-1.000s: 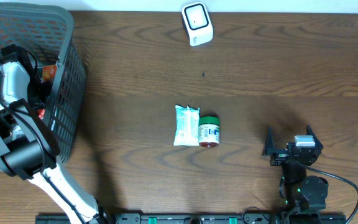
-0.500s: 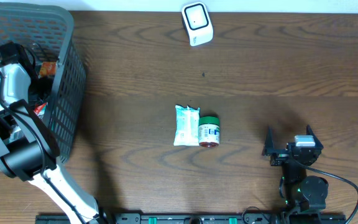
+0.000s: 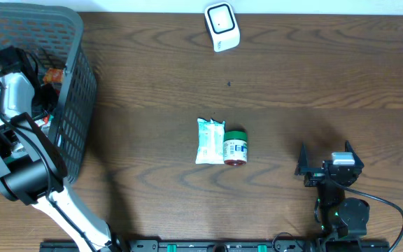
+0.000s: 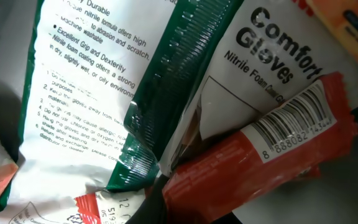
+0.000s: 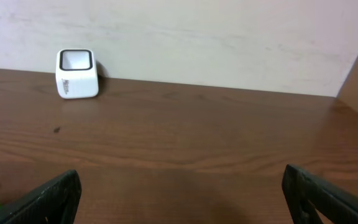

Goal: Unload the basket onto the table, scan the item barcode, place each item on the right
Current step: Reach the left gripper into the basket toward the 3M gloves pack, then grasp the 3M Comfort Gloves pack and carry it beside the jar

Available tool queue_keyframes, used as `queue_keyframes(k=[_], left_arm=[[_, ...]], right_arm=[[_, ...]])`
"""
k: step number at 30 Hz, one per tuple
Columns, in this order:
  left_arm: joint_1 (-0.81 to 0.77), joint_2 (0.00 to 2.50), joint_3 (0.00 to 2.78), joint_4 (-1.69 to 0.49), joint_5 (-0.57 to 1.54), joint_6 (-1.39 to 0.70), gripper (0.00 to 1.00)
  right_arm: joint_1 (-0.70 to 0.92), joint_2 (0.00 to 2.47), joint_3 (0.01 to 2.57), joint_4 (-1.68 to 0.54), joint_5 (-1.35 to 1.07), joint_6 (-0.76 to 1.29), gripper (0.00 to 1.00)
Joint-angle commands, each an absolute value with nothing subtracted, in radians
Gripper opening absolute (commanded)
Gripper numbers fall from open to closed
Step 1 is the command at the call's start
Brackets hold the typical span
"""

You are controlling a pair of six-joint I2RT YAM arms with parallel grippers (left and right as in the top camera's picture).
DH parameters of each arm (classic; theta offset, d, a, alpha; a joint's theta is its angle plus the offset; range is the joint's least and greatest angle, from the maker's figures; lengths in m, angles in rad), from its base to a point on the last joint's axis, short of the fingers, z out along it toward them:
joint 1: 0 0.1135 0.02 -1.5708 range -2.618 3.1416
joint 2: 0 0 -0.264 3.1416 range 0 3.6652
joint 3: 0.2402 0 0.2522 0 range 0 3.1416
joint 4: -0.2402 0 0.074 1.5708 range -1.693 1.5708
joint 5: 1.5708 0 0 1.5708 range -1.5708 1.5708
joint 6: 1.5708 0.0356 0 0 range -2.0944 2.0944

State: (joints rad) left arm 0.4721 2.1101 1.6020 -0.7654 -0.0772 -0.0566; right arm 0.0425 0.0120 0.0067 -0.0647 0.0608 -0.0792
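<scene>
My left claw (image 3: 39, 98) is down inside the grey mesh basket (image 3: 75, 84) at the far left of the worktop (image 3: 313, 84). Its jaws are closed down narrow. The left wrist camera shows only the tips of the fingers, so I cannot tell whether anything is pinched between them.

That camera is pressed up against the basket's contents. A red packet (image 4: 253, 162) lies slantwise across the lower right of the view, with its barcode (image 4: 294, 127) face up and readable. It lies on a white and green glove pack (image 4: 104, 93) printed "Comfort Gloves", which fills most of the view. An orange packet (image 4: 347, 25) shows at the upper right corner. From overhead I only see scraps of red through the mesh beside the claw, so the red packet is right under it, in the basket.

The scanner (image 3: 222, 26), a small white box with a dark window, stands at the far edge of the worktop near the middle. It is well apart from the basket.

My right claw (image 3: 325, 168) sits at the near right with its fingers (image 5: 48, 199) spread wide and nothing between them. It faces the far wall, with the scanner off to its left.

Mid-worktop, a white sachet (image 3: 209, 141) and a green-lidded jar (image 3: 235, 147) lie touching, side by side.
</scene>
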Motion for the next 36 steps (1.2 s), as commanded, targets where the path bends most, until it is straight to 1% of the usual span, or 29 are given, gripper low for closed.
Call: queue_keyframes(k=[1, 8, 15, 17, 22, 26, 29, 31, 36], left_arm=[[0.474, 2.081, 1.575, -0.783, -0.047, -0.104, 0.07], [0.475, 1.796, 1.575, -0.81, -0.125, -0.199, 0.07], [0.472, 1.459, 1.575, -0.806, -0.117, -0.268, 0.08], [0.468, 1.369, 1.575, -0.806, -0.092, -0.268, 0.07], [0.425, 1.158, 1.575, -0.807, 0.053, -0.269, 0.07], [0.334, 1.033, 1.575, -0.816, 0.072, -0.294, 0.07], [0.223, 0.96, 1.575, -0.849, 0.072, -0.301, 0.07], [0.168, 0.94, 1.575, -0.881, 0.072, -0.326, 0.08], [-0.037, 0.944, 1.568, -1.004, 0.072, -0.365, 0.07]], right_arm=[[0.039, 0.007, 0.006, -0.068, 0.07, -0.064, 0.99], [0.039, 0.007, 0.006, -0.068, 0.07, -0.064, 0.99], [0.039, 0.007, 0.006, -0.068, 0.07, -0.064, 0.99], [0.039, 0.007, 0.006, -0.068, 0.07, -0.064, 0.99], [0.039, 0.007, 0.006, -0.068, 0.07, -0.064, 0.99], [0.039, 0.007, 0.006, -0.068, 0.07, -0.064, 0.99], [0.039, 0.007, 0.006, -0.068, 0.07, -0.064, 0.99], [0.039, 0.007, 0.006, -0.068, 0.07, -0.064, 0.99], [0.039, 0.007, 0.006, -0.068, 0.07, -0.064, 0.99]])
